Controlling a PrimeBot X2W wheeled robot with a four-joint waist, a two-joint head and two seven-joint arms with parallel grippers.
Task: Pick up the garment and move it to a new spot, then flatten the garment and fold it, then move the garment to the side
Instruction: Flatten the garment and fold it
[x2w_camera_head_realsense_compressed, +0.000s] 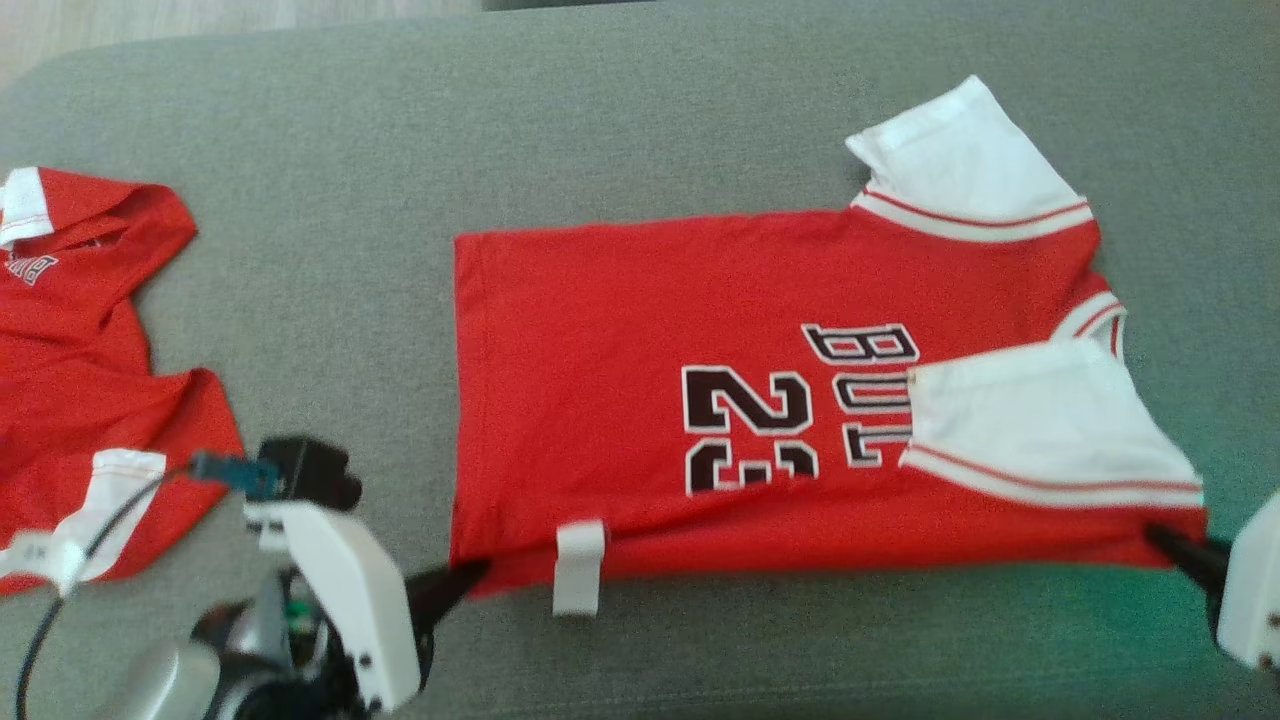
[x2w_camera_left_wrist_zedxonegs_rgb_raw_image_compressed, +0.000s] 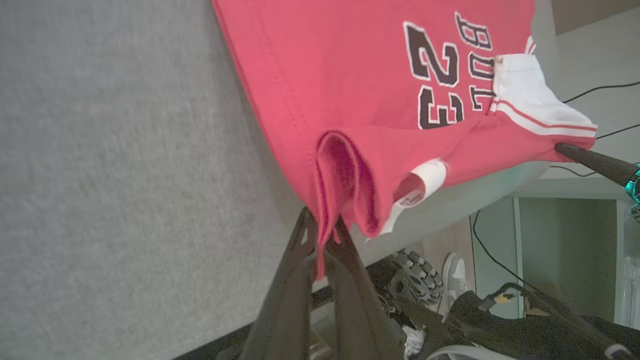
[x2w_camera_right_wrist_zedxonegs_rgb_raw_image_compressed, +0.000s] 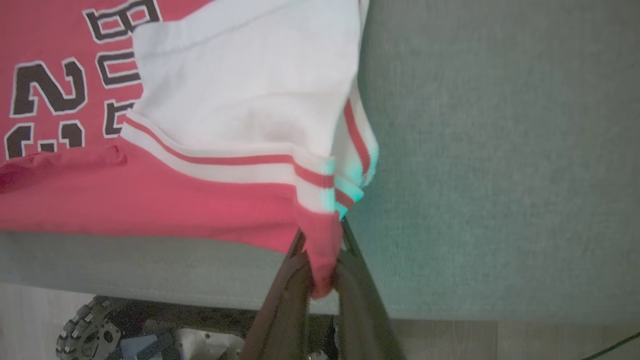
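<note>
Head cam is looking forward and down from above, taking in the whole jersey (x2w_camera_head_realsense_compressed: 620, 400) lying sideways on the grey cushion (x2w_camera_head_realsense_compressed: 700, 100). Left wrist cam is sitting right up close, peering along the left gripper (x2w_camera_left_wrist_zedxonegs_rgb_raw_image_compressed: 325, 232) at the hem corner, with its view rolled on its side. Right wrist cam is hugging the right gripper (x2w_camera_right_wrist_zedxonegs_rgb_raw_image_compressed: 322, 252) at the sleeve-end corner. All three are catching the "23" print (x2w_camera_head_realsense_compressed: 750, 425).
</note>
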